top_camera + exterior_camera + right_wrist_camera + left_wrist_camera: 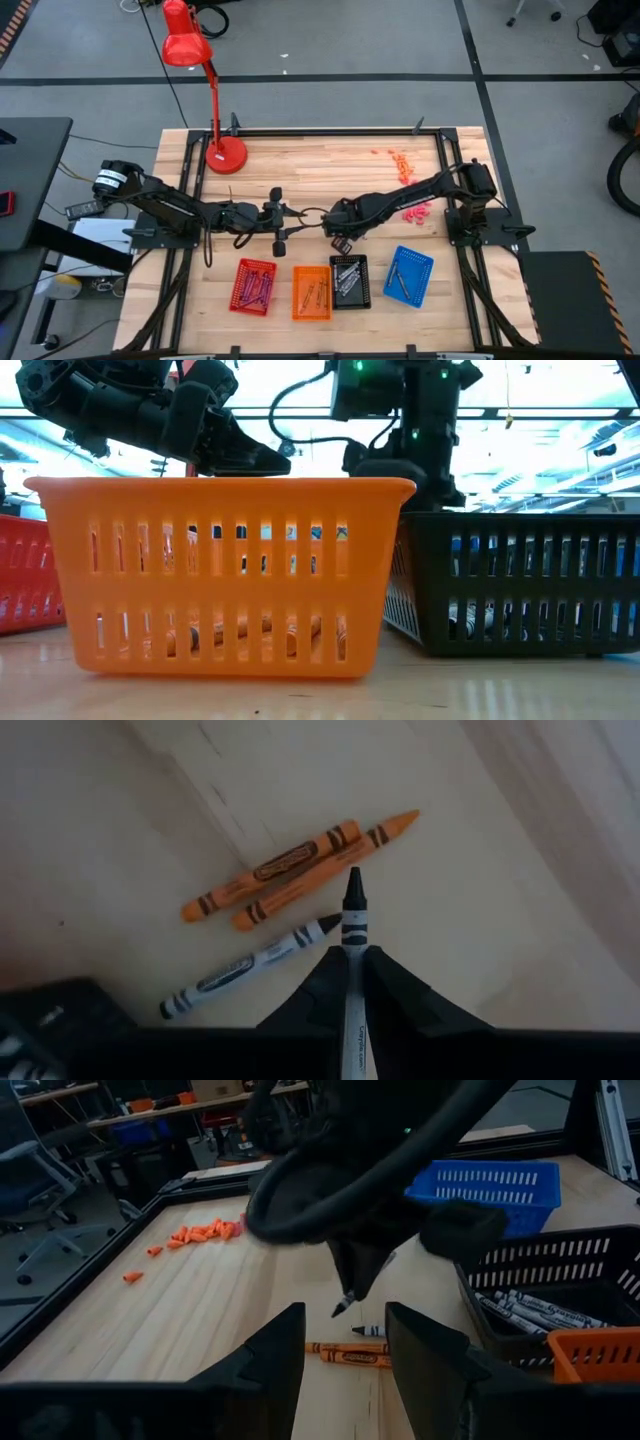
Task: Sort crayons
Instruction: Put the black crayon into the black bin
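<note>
My right gripper (pixel 352 958) is shut on a black crayon (pixel 353 910) above the table's middle, just beyond the black tray (pixel 350 281). It also shows in the high view (pixel 336 230). Below it, two orange crayons (pixel 290 870) and a black crayon (pixel 250 965) lie flat on the wood. My left gripper (pixel 345 1355) is open and empty, facing the right one from the table's left side (pixel 283 215); the lying crayons (pixel 348 1351) show between its fingers, farther off. My right gripper pinches the black crayon's shaft (pixel 353 952) between its two fingers, the crayon lying along the fingers. The pointed end (pixel 353 880) sticks out past the fingertips. In the left wrist view the crayon (pixel 346 1301) slants downward, clear of the table.
Red (pixel 253 286), orange (pixel 311 293), black and blue (pixel 408 276) mesh trays stand in a row near the front edge, each with crayons inside. A red desk lamp (pixel 225 153) stands at far left. Orange bits (pixel 402 160) and pink bits (pixel 415 212) lie at far right.
</note>
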Action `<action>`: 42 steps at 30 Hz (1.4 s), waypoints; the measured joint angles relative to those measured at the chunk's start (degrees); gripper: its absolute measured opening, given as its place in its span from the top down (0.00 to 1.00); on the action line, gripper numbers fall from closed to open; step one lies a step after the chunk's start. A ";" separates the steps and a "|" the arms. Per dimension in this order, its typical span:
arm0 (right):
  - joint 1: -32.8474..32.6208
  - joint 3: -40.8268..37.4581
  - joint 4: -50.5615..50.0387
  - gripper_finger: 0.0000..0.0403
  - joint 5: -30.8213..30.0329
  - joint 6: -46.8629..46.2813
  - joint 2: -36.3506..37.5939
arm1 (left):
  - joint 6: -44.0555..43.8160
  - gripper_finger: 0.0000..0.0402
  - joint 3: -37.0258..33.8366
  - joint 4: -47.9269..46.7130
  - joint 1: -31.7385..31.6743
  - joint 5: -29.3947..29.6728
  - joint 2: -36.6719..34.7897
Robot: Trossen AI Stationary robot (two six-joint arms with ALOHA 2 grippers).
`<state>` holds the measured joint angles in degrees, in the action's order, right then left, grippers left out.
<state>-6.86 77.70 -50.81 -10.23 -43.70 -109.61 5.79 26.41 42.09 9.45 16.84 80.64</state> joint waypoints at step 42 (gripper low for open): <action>-23.05 3.01 11.94 0.92 -3.24 44.98 0.09 | 0.82 0.62 0.00 0.47 -0.01 0.00 0.00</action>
<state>-29.91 80.71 -38.86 -13.47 1.28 -109.51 6.61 26.41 42.57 9.44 16.84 80.64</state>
